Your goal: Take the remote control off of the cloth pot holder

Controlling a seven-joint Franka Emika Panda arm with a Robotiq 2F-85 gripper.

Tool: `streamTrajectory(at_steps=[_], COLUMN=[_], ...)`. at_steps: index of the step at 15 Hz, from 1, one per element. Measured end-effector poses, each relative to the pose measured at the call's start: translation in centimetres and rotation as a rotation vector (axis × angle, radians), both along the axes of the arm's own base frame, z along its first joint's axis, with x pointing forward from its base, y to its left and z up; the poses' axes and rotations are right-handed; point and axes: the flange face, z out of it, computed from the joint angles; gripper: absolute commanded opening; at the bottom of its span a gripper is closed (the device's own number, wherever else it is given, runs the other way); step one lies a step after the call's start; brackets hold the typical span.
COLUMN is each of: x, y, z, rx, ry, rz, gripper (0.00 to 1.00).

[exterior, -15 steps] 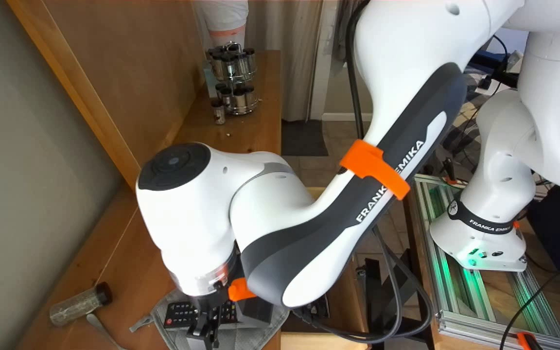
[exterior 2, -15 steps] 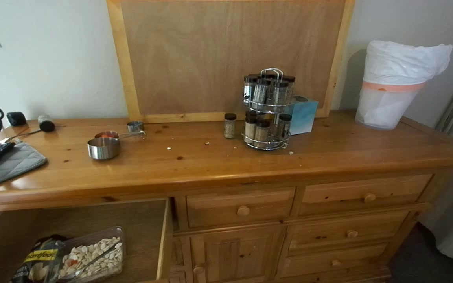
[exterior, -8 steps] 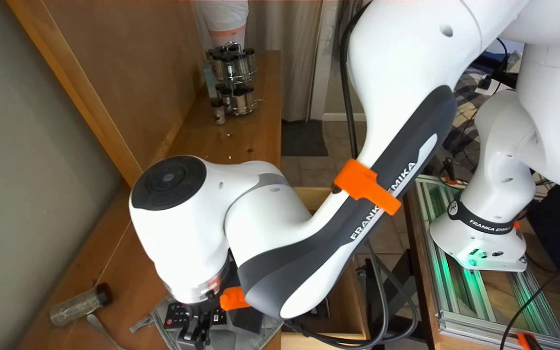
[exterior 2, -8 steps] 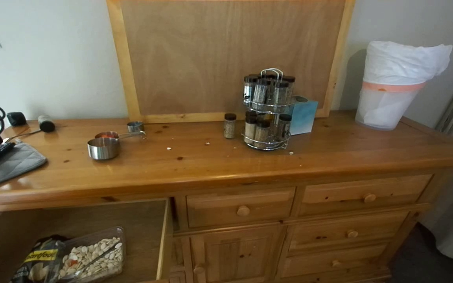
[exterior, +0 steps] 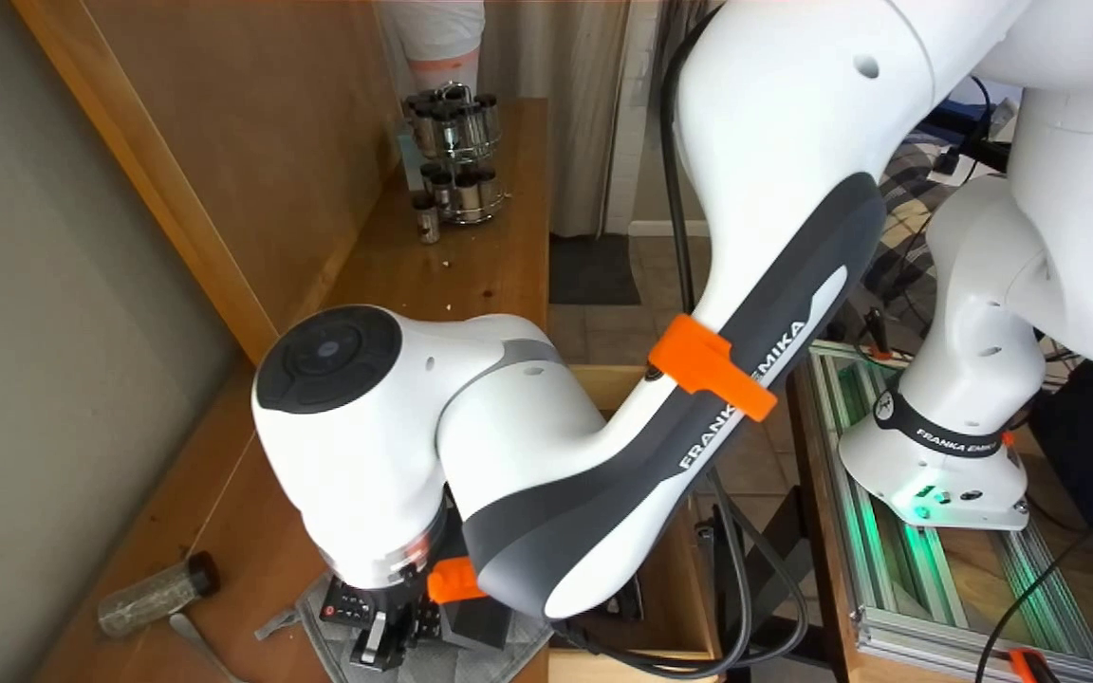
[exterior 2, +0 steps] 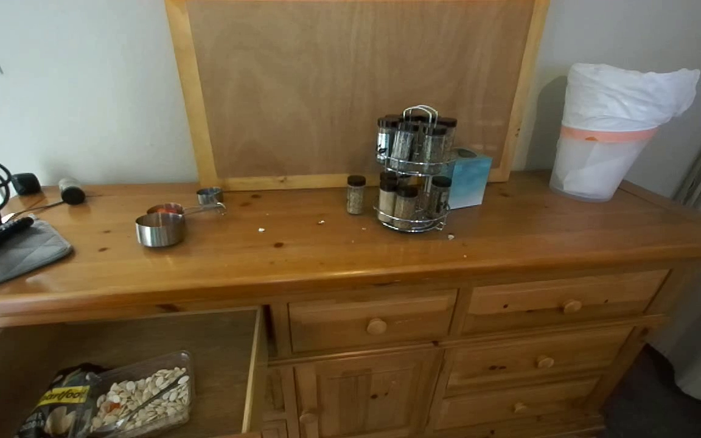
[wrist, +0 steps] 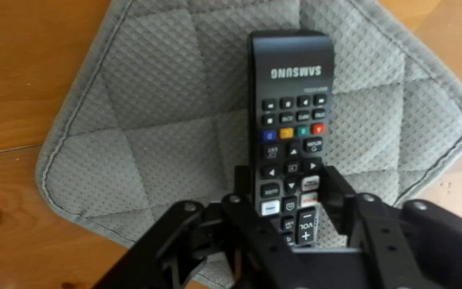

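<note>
The Samsung remote control (wrist: 291,138) is clasped across its width by the Robotiq gripper (wrist: 286,176), its branded end extended beyond the grip. It is seen over the quilted cloth pot holder (wrist: 167,120), contact undetermined; the cloth is supported by the wooden sideboard (exterior 2: 302,261).
</note>
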Motion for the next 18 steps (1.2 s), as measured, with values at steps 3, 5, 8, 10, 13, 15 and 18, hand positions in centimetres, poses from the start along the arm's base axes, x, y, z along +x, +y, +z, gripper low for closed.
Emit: streamTrajectory(at_steps=[3,5,8,10,13,15,18], x=[0.4,0.8,1.2,1.5,2.3,3.2,4.5], y=[-0.7,-1.9,-5.2,-8.2,-13.6,-17.8,-24.0], z=[1.0,2.6,6.1,8.3,10.6,12.3,15.0], rx=[0.002,0.008,0.009,0.002,-0.028,-0.059,-0.123], ry=[-0.013,-0.032,-0.061,-0.070,-0.056,-0.039,-0.022], rz=[-0.021,-0.040,-0.082,-0.106,-0.121,-0.118,-0.096], gripper=[0.23,0.23,0.23,0.23,0.23,0.23,0.23])
